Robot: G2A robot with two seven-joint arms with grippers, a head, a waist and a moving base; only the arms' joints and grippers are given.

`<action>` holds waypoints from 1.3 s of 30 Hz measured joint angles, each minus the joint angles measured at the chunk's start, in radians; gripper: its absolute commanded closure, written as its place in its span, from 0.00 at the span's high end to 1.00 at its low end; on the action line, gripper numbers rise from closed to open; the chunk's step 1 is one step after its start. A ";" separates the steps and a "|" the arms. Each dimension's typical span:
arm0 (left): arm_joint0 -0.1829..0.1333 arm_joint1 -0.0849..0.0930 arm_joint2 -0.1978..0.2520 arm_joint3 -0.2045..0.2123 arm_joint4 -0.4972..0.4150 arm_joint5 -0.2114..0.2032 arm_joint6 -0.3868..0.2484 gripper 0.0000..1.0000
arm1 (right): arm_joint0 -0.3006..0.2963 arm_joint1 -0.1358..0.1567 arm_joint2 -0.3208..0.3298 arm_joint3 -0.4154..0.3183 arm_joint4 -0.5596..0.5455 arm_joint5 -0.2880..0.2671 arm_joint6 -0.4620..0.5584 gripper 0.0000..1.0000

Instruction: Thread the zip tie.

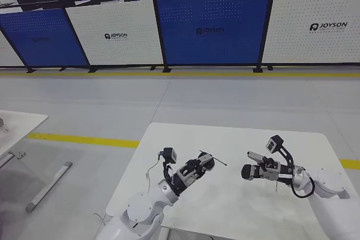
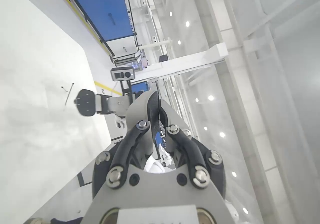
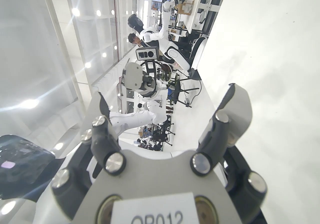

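Note:
My left gripper [image 1: 205,162] [image 2: 158,110] hovers above the white table [image 1: 228,210], shut on a thin black zip tie [image 1: 216,160] [image 2: 158,107] whose free end sticks out toward the other arm. My right gripper [image 1: 249,165] [image 3: 167,100] faces it from a short gap away. It is open, its fingers [image 3: 235,100] spread wide with nothing between them. In the left wrist view a second black zip tie [image 2: 68,93] lies flat on the table just beyond the right gripper [image 2: 85,106]. The right wrist view shows the left gripper [image 3: 133,78] straight ahead.
The table's rounded far edge [image 1: 228,126] lies beyond both grippers. Another white table [image 1: 12,129] stands at the far left. A yellow floor line [image 1: 84,140] and blue and white panels [image 1: 210,30] are behind.

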 measured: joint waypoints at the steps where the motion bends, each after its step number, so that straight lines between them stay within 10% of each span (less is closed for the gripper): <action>1: -0.004 0.000 0.003 0.011 0.012 0.003 0.000 0.00 | -0.004 0.004 0.008 -0.012 -0.010 0.004 0.000 1.00; 9: -0.014 0.004 0.007 0.063 0.150 -0.004 0.022 0.00 | -0.021 0.039 0.058 -0.128 -0.254 0.089 -0.074 1.00; 23: -0.014 0.004 0.007 0.062 0.147 -0.004 0.022 0.00 | -0.022 0.045 0.051 -0.160 -0.317 0.087 -0.058 1.00; 33: -0.014 0.004 0.007 0.062 0.147 -0.004 0.022 0.00 | 0.017 0.101 0.136 -0.272 -0.639 0.247 0.030 1.00; 39: -0.014 0.004 0.007 0.062 0.147 -0.004 0.022 0.00 | 0.091 0.099 0.048 -0.225 -0.935 0.431 0.011 1.00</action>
